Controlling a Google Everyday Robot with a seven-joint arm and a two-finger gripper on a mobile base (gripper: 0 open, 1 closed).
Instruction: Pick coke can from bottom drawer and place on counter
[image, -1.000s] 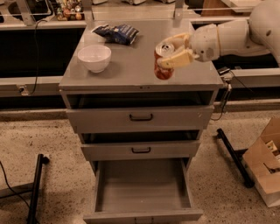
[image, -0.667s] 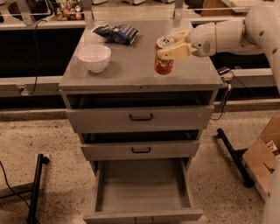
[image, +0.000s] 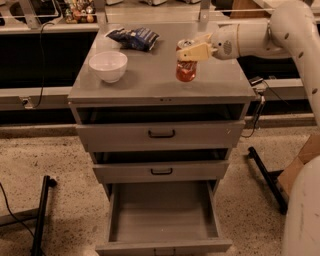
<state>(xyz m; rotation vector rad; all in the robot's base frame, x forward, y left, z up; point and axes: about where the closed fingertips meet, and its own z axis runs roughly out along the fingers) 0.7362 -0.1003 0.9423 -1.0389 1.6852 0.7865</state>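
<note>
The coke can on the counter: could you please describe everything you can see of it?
The coke can is small, red-orange, seemingly metal, with a silver top. It stands upright on the counter, right of centre, apart from the white bowl. The cream gripper reaches in from the right, across its upper part.

A single camera looks down from in front of and above the cabinet (image: 210, 135), facing its drawer fronts almost squarely. It stands at middling range, taking in everything from the worktop (image: 150, 82) down to the open bottom drawer (image: 162, 212). The gripper (image: 190, 50) shows upper right of centre, at the top of the can (image: 186, 71) on the worktop.
</note>
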